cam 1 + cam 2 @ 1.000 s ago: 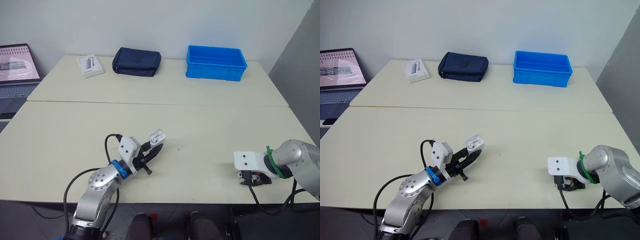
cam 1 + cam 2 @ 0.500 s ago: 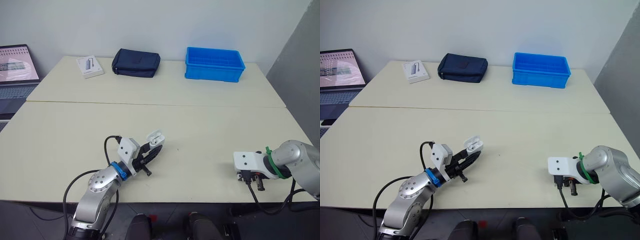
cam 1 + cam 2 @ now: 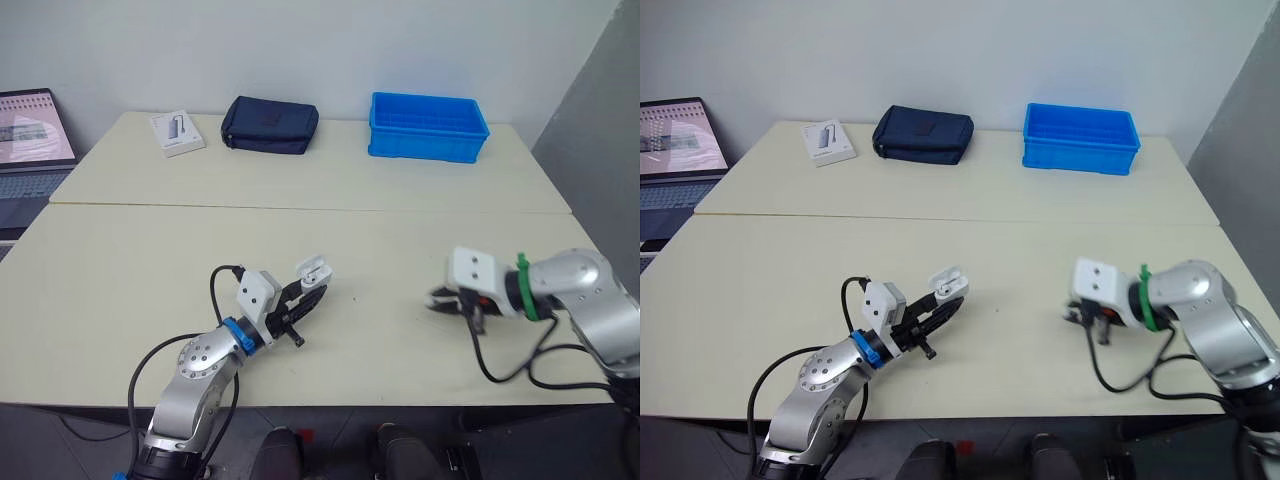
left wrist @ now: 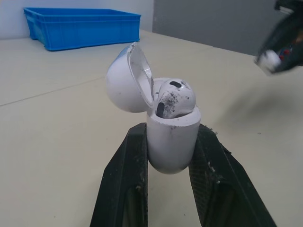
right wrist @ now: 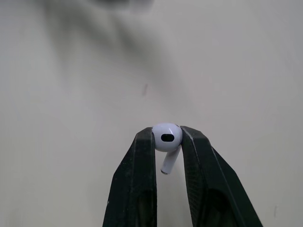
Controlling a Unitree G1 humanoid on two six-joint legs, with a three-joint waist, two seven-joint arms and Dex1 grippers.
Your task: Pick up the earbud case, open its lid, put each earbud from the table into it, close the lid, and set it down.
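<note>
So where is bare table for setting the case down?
Bare table lies between the left end effector holding the earbud case and the right end effector with its earbud, and across the middle up to the pouch and blue bin. The far edge is crowded.

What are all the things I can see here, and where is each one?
white plastic earbud case: one, white, lid open, held over the near table
white earbud: two, white; one in the case, the other held by the right hand
blue plastic crate: one, blue, far table
dark navy fabric pouch: one, navy, left of the crate
small white box: one, white, left of the pouch
laptop: one, grey, far left
cream tables: two, cream, joined
left hand: one, black, gripping the case
right hand: one, black, gripping an earbud
</note>
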